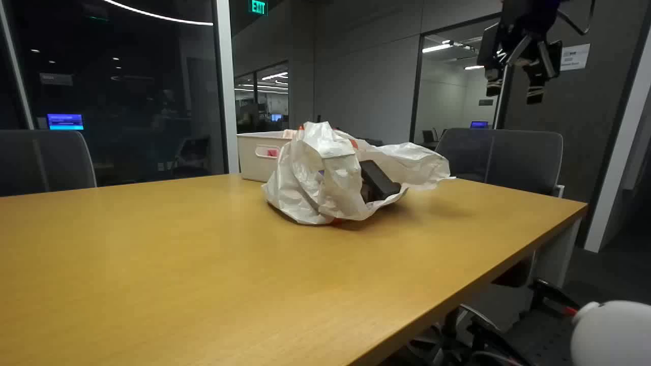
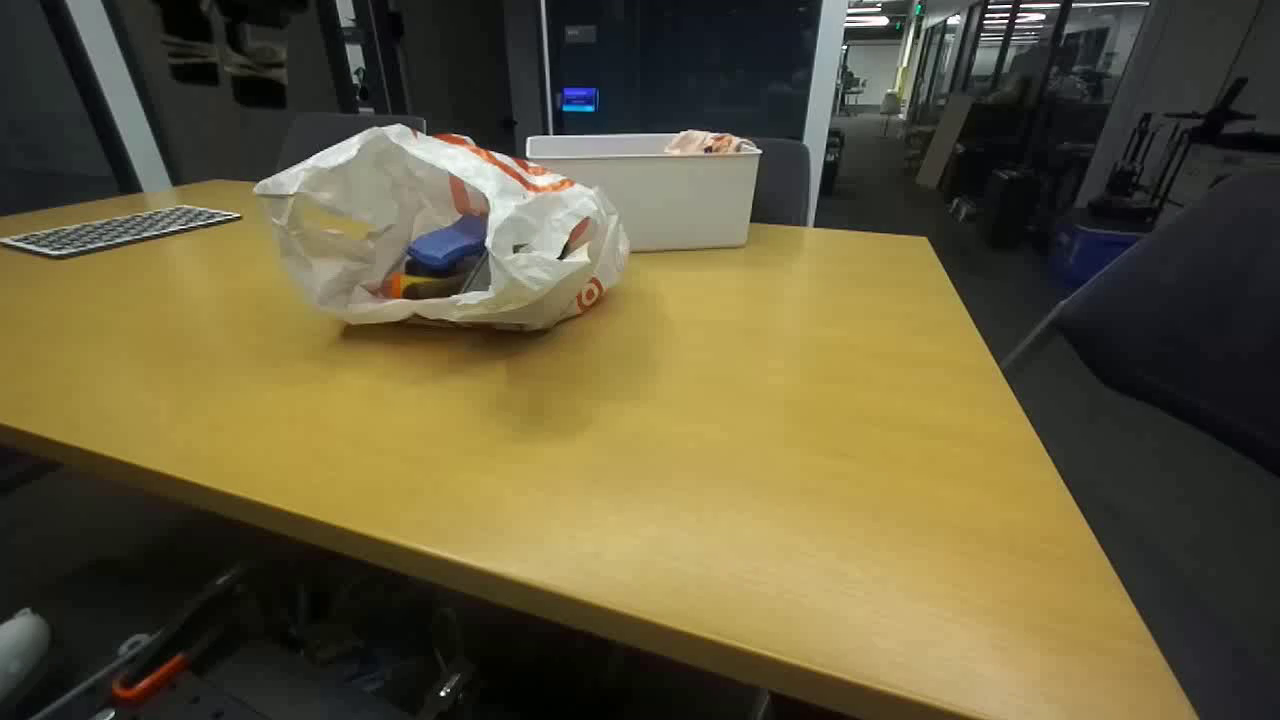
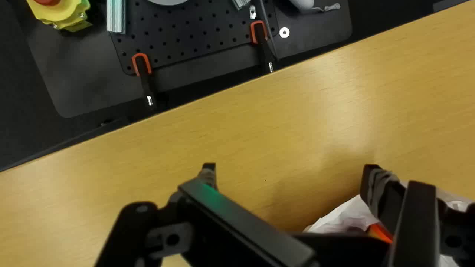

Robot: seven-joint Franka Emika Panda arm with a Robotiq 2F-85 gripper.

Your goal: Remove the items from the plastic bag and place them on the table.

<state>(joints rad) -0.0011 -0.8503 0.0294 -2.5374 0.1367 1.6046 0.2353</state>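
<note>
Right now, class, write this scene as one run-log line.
gripper: open, raised, holding nothing; plastic bag: on table; blue item: inside bag; black item: in bag's mouth; white box: on table; unpacking: unfinished

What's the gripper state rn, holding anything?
Gripper: open, jaws wide apart, holding nothing.

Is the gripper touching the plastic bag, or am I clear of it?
Apart. An exterior view shows it: the gripper hangs open, higher than the plastic bag, with a plain gap between the two.
</note>
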